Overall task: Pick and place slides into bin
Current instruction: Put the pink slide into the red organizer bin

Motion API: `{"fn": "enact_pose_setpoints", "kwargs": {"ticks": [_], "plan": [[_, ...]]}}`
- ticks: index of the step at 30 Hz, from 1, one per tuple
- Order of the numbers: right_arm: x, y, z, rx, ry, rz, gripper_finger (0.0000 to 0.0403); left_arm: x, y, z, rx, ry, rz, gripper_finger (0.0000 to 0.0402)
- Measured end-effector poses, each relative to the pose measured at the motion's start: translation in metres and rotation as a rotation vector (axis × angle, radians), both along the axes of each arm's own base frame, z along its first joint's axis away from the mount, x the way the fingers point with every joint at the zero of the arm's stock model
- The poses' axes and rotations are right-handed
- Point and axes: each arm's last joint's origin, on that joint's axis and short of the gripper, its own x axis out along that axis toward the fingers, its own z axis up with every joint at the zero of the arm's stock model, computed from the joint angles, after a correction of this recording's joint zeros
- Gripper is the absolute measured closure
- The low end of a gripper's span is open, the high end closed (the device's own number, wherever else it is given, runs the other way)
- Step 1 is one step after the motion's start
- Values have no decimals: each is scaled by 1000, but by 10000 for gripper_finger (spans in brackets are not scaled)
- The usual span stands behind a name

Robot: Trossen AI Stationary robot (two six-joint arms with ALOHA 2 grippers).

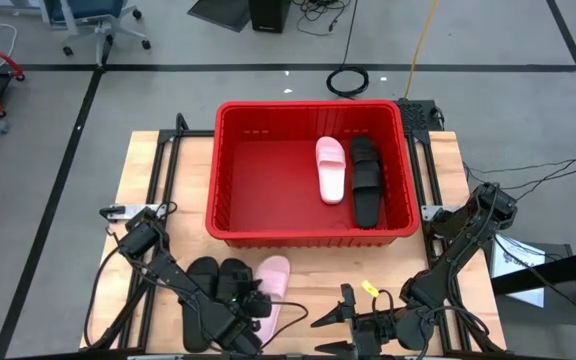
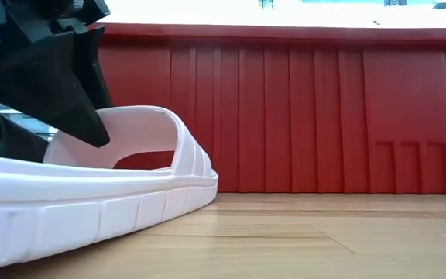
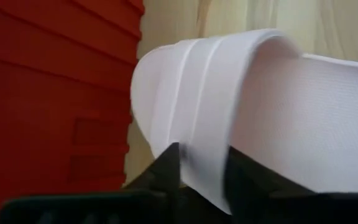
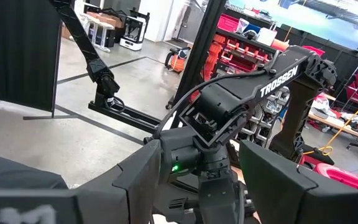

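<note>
Jaws of the left gripper (image 3: 202,180) are closing on the pale slide's (image 1: 271,283) strap, plain only at the wrist; overhead shows it on the surface near the bin (image 1: 311,235). Right gripper (image 1: 331,333) stands half open.

Bin (image 1: 238,170): your open room is its left half; pink slide (image 1: 331,168) and black slide (image 1: 365,180) fill the right. Tabletop (image 1: 148,170): bare strips flank the bin. Near edge: two black slides (image 1: 218,280), pale slide (image 1: 270,280), both arms crowd it.
</note>
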Motion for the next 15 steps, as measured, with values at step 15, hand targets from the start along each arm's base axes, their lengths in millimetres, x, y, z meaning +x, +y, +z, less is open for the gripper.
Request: {"fn": "enact_pose_setpoints", "kwargs": {"ticks": [15], "plan": [[0,-2,-1,30,5,-74,195,3,-4,1,-7,-27,-34,396]]}}
